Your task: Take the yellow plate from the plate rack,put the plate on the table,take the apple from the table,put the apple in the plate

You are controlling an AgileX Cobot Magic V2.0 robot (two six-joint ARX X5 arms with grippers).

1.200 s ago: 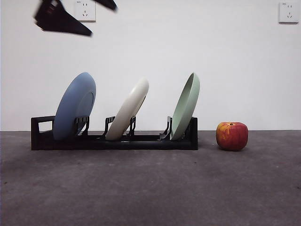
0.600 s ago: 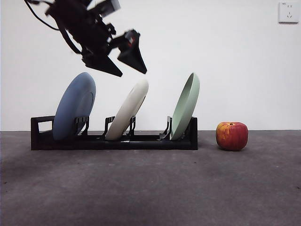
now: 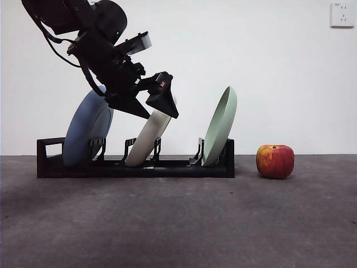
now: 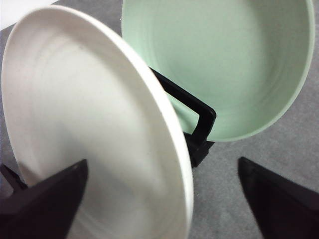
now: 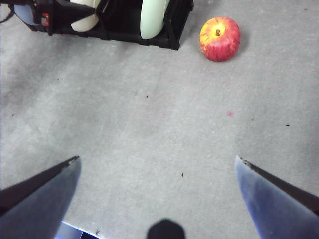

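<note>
Here the left claw hangs at the top edge of the yellow plate, its jaws spread apart with the rim between them and nothing gripped; in the front view the arm's dark bulk hides the plate's upper rim and part of the blue plate behind it. The yellow plate leans in the middle slot of the plate rack, with the pale green plate at the rack's far end. The left wrist view shows the yellow plate close and cut off at the picture's edge, one jaw on each side of it, and the green plate beyond a black divider. The right claw hovers released above the bare tabletop, well apart from the rack (both wrist views look down on the scene). The apple sits on the tabletop just beside the rack's green-plate end, stem dimple up. A wall socket shows at the top corner; no writing on it can be read.
</note>
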